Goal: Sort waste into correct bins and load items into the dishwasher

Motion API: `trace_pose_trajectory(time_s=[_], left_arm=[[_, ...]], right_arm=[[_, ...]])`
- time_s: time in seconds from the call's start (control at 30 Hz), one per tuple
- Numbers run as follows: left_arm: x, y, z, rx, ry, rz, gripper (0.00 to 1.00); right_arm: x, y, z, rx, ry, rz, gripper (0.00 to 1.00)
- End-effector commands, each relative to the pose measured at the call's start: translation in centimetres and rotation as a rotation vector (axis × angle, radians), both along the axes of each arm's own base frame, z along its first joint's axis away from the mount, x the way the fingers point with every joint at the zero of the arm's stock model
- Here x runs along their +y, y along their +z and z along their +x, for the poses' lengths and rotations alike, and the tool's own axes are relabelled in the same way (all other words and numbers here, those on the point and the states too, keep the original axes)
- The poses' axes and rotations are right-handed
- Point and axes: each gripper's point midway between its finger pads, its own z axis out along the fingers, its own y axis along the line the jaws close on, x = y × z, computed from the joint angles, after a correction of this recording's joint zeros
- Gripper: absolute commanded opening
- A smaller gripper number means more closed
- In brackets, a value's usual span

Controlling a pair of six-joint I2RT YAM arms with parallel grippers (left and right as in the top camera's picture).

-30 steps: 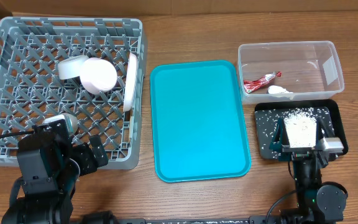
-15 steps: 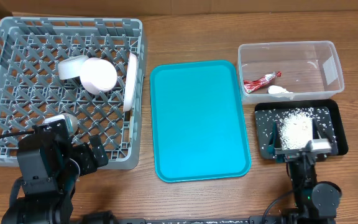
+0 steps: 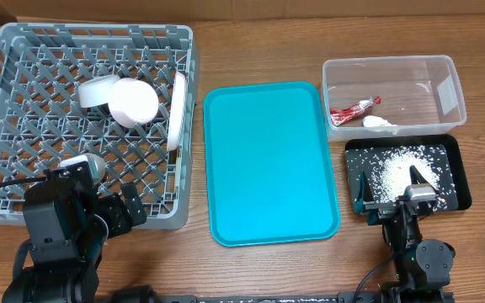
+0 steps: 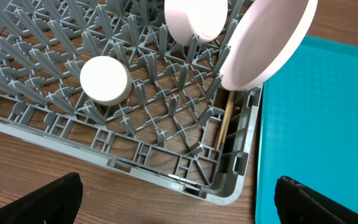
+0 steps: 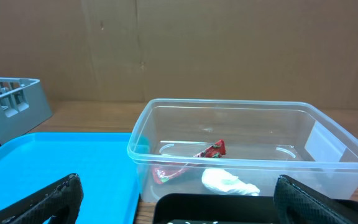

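Pointing level, right pincer (image 3: 390,185) gapes above black tray (image 3: 464,195).

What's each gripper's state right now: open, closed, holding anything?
Left gripper: open, holding nothing.
Right gripper: open, holding nothing.

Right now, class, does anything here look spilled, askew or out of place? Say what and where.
Nothing stands out. The rice is loose but lies inside the black tray; the wrapper and scrap sit in the clear tub.
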Motion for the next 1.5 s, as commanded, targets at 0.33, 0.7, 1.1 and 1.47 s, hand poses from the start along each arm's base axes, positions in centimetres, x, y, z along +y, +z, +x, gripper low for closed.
trace_pose_trajectory(time_s=[0.33, 0.7, 1.1, 1.47], left_arm=[[-0.1, -0.2, 0.0, 0.002, -0.008, -0.005, 1.0], [-0.1, -0.2, 0.0, 0.002, -0.007, -0.005, 1.0], [0.2, -2.6, 0.6, -0.087, -0.009, 0.041, 1.0], [-2.2, -8.9, 2.6, -0.449, -0.084, 0.005, 1.0]], right_arm=[[0.0, -0.1, 0.0, -0.004, 0.001, 0.014, 1.0], [0.0, -0.1, 0.0, -0.004, 0.001, 0.014, 1.0], [0.0, -0.1, 0.0, -0.004, 0.001, 0.014, 1.0], [0.0, -0.1, 0.0, -0.004, 0.001, 0.014, 1.0]])
